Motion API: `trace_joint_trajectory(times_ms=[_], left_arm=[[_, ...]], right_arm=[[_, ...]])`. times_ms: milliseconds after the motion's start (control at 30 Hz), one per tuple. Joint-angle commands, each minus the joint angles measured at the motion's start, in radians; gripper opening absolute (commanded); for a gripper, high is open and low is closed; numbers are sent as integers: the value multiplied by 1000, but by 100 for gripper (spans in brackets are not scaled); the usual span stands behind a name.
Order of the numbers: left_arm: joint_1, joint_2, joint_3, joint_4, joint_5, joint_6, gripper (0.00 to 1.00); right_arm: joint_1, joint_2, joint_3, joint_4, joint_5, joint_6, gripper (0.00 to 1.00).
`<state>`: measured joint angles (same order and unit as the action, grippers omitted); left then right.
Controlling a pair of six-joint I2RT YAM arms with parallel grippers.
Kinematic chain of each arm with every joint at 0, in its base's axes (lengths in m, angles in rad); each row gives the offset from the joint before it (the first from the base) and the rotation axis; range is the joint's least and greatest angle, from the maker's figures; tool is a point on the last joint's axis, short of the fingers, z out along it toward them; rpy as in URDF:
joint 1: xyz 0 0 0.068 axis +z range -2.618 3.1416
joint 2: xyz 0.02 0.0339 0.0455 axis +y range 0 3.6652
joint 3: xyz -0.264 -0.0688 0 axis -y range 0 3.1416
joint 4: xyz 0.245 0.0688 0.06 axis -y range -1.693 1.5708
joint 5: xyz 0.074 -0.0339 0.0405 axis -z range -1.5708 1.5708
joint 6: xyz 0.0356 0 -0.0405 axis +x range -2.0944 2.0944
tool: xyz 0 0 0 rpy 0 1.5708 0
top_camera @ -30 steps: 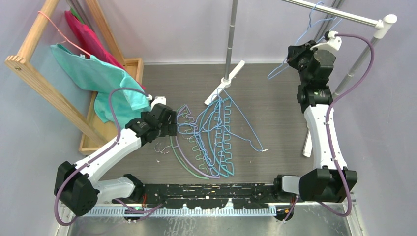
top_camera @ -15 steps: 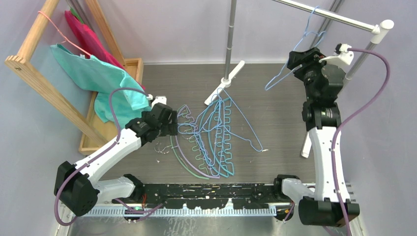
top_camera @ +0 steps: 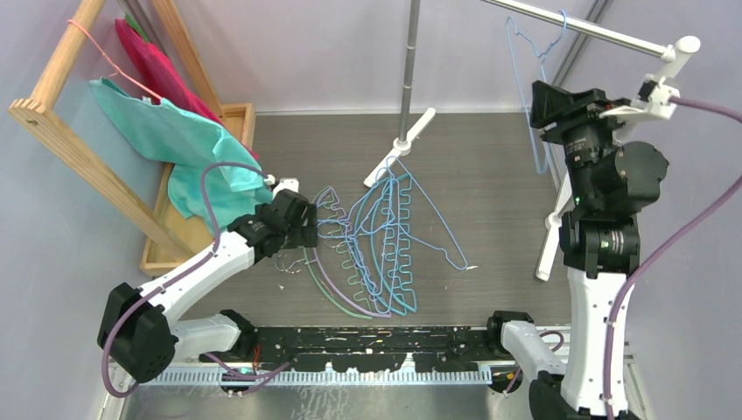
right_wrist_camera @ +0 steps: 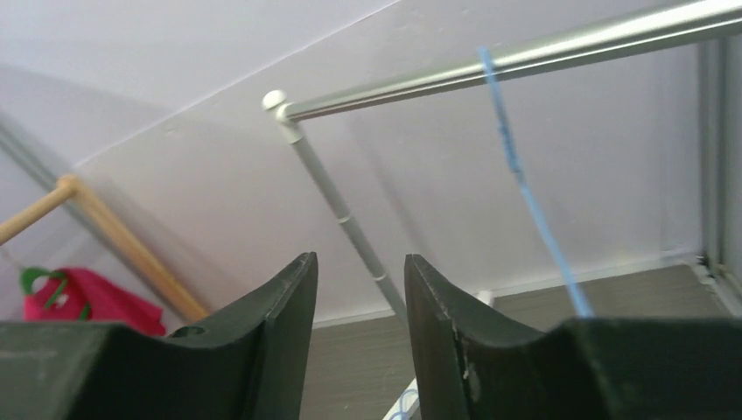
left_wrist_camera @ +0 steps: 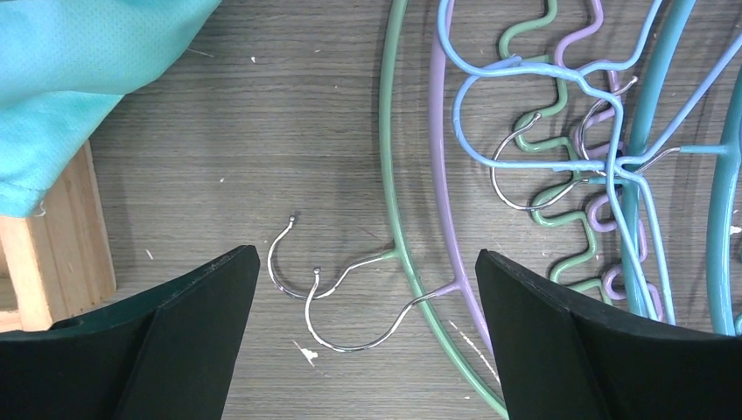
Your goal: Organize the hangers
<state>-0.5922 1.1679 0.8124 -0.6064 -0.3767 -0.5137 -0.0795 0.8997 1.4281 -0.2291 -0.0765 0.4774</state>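
Gaping left hand [left_wrist_camera: 366, 255] above hanger hooks [left_wrist_camera: 308, 306]

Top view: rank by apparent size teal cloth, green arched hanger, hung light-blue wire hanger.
1. teal cloth
2-3. green arched hanger and hung light-blue wire hanger: unsure, the hung one is edge-on, nearer the camera.

This is looking like a robotics lab test cell rather than a home. 2 white-and-black arms, the left arm [top_camera: 210, 262] and the right arm [top_camera: 591, 324], are sitting bolted to a black base rail [top_camera: 376, 337] at the near edge of a grey wood-grain table [top_camera: 490, 175], with purple cables [top_camera: 704, 105] looping off them. Plain lilac walls [top_camera: 306, 52] are closing the table in. A silver metal rail [top_camera: 604, 31] and a wooden rack [top_camera: 87, 168] carrying teal cloth [top_camera: 166, 131] are standing in as laundry props, and hangers [top_camera: 385, 245] are lying heaped on the tabletop.
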Motion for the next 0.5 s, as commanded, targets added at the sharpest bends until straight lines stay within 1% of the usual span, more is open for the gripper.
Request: trace_joint_trajectory(times_ms=[0, 67, 100, 167, 200, 267, 333, 467], left_arm=[[6, 13, -9, 62, 12, -17, 98], [6, 30, -6, 65, 12, -19, 98], [7, 37, -3, 65, 11, -19, 98], [6, 50, 3, 64, 10, -19, 98], [6, 56, 4, 62, 9, -19, 98], [6, 60, 9, 55, 3, -19, 98], [6, 57, 11, 44, -5, -17, 98], [7, 41, 5, 36, -17, -5, 98]], right_arm=[[88, 123, 42, -7, -182, -26, 46], [257, 164, 43, -47, -56, -130, 46], [395, 201, 45, -70, 28, -181, 46], [527, 255, 45, -109, 132, -240, 46], [595, 287, 29, -122, 150, -244, 46], [661, 342, -36, -126, 157, -238, 46], [704, 363, -140, -125, 177, -227, 46], [719, 358, -365, -120, 180, -204, 45]])
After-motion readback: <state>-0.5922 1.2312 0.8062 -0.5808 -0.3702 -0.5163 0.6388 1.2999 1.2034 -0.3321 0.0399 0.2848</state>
